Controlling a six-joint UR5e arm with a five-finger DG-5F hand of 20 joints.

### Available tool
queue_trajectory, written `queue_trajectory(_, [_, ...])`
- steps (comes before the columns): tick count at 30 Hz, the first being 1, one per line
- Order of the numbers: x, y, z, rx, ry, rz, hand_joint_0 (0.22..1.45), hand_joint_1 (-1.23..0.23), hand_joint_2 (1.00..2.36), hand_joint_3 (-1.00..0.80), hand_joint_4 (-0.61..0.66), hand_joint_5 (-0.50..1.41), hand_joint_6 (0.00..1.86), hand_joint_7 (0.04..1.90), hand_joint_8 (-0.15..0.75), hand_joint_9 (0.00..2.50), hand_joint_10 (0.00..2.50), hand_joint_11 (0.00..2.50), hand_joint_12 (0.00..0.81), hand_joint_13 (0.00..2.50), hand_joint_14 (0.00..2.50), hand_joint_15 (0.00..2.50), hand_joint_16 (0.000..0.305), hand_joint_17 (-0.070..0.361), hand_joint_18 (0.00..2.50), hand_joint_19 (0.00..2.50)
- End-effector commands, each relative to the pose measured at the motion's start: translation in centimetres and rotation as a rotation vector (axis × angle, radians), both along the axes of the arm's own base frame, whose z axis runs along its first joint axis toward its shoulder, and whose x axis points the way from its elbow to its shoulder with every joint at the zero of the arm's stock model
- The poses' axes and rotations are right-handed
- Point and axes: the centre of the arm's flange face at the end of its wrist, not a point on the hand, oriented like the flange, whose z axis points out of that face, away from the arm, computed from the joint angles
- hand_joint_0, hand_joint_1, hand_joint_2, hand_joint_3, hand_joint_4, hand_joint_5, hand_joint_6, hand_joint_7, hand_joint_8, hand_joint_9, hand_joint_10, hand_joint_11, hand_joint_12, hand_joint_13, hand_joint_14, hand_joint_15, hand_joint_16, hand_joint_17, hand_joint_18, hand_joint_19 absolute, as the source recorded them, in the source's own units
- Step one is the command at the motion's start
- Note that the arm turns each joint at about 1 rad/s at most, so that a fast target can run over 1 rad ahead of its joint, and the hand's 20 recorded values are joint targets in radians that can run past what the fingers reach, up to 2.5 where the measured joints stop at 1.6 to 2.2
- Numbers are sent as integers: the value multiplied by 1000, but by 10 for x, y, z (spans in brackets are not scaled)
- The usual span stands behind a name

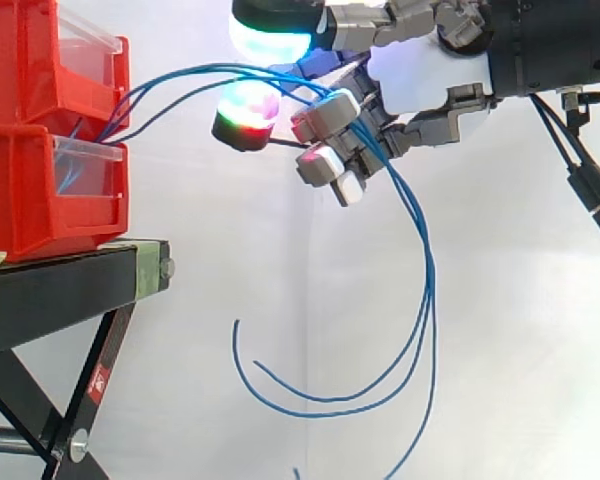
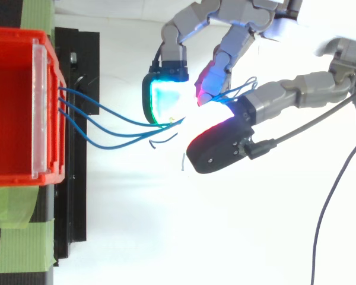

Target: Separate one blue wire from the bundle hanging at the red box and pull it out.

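Item count, referenced to the black stand (image 1: 60, 290), quantity one.

- Red bins: two, stacked on the stand, upper bin (image 1: 30, 60) over lower bin (image 1: 50, 190).
- Blue wires (image 1: 429, 290): three counted in the top view, running out past the stand's front edge.
- Green tape patches (image 2: 24, 237): at least three, on the stand.
- Hand (image 1: 420, 80): one, out beyond the stand's front edge.

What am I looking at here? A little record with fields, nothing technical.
Red bins: stacked on a black stand
Blue wires: several, running from the bins' front through the hand, ends hanging in loops
Hand: fingers curled round the wires
Single wire separated: not yet
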Motion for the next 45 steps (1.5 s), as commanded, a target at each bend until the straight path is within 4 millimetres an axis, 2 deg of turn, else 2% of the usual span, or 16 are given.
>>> queue_trajectory(1, [0,0,-1,0,2,0,527,-787,1008,-395,98,-177,929,1004,286,1197,125,1784,454,1100,19,1176,57,129,1004,783])
queue_trajectory(15, [0,1,0,0,2,1,607,-803,1017,-251,75,-173,928,1034,260,1201,97,1822,431,1099,19,1169,53,120,988,775])
queue_trajectory(22, [0,0,0,0,2,1,638,-909,1019,-242,102,-192,944,986,265,1130,125,1795,430,1081,23,1186,53,119,985,725])
queue_trajectory(40, [-1,0,0,0,2,0,652,-1001,1013,-324,165,-237,953,921,277,912,245,1688,440,981,21,1168,56,125,934,665])
queue_trajectory(45, [0,1,-1,-1,4,1,628,-1021,1000,-495,182,-243,939,918,279,879,249,1669,442,959,22,1157,56,126,923,657])
